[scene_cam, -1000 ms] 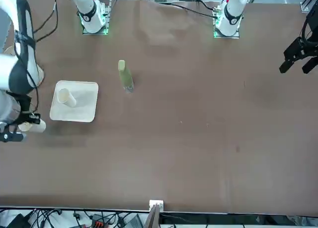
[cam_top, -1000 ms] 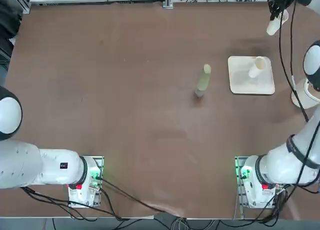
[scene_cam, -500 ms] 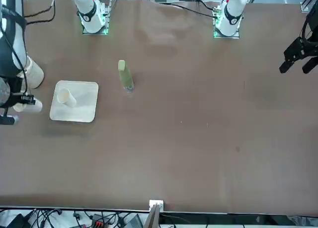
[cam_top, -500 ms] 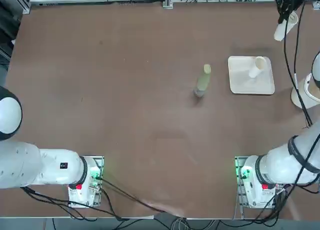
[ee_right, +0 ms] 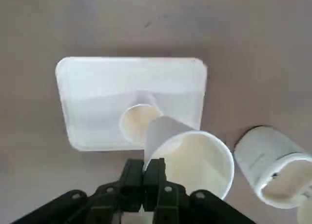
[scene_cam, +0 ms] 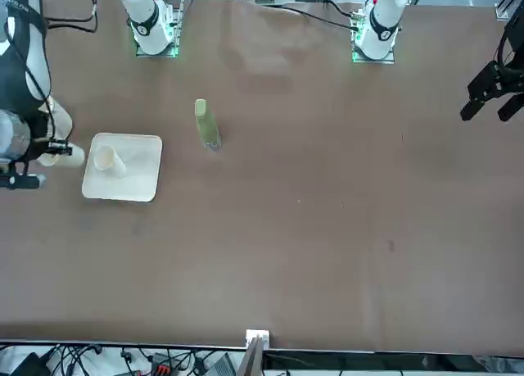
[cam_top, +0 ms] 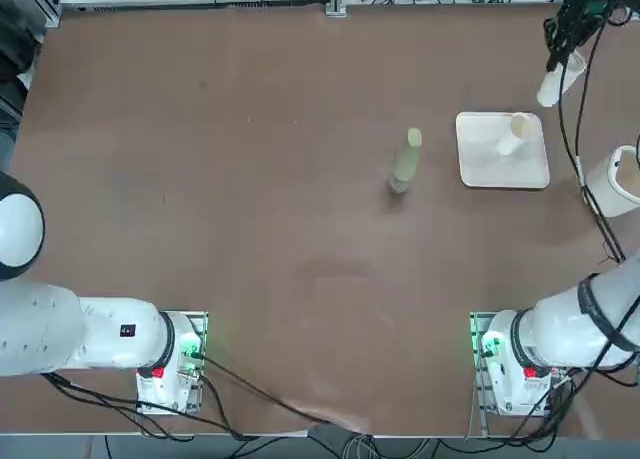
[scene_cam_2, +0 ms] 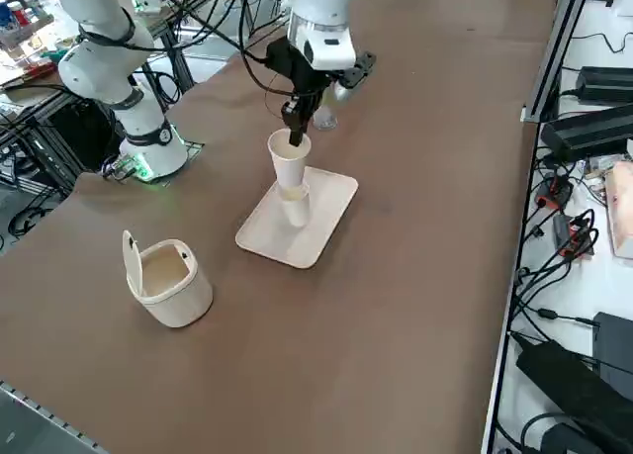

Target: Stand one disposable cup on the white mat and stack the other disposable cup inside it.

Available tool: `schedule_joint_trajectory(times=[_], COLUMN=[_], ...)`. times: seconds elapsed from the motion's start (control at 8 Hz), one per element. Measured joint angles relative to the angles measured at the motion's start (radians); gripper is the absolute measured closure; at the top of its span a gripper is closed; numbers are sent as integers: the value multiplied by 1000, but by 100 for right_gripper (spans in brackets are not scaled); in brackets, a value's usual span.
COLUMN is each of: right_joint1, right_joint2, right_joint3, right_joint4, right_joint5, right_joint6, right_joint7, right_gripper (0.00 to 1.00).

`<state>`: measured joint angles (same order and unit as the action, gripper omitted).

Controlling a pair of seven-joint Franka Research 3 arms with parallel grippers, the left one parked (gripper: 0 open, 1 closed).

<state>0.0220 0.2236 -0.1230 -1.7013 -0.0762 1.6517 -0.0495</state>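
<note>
The white mat (cam_top: 490, 164) (scene_cam: 135, 175) (scene_cam_2: 321, 202) (ee_right: 97, 87) lies at the table's right side. One disposable cup (cam_top: 516, 131) (scene_cam: 107, 160) (scene_cam_2: 295, 211) (ee_right: 135, 121) stands on it, mouth up. My right gripper (cam_top: 561, 59) (scene_cam: 56, 151) (scene_cam_2: 295, 135) (ee_right: 150, 166) is shut on the rim of the other disposable cup (cam_top: 550, 85) (scene_cam: 70, 155) (scene_cam_2: 288, 162) (ee_right: 197, 158). That cup hangs mouth up in the air. In the wrist view it sits a little to one side of the standing cup, near the mat's near right corner.
A green bottle (cam_top: 406, 163) (scene_cam: 206, 127) stands left of the mat. A round white tub (cam_top: 615, 184) (scene_cam_2: 168, 281) (ee_right: 273, 170) with its lid up sits near the table's right edge, beside the mat. Cables hang from the right arm.
My right gripper has carried the held cup from beyond the mat's far side in toward the mat. The arm has swung off the tub, which now shows.
</note>
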Motion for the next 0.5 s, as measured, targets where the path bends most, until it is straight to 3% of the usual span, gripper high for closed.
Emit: schedule_joint_trajectory(times=[0.5], right_joint1=[37], right_joint2=[-36], right_joint3=[7], right_joint4=[-149], right_joint5=[13], right_joint6=[94], right_joint7=[75], right_gripper=[98])
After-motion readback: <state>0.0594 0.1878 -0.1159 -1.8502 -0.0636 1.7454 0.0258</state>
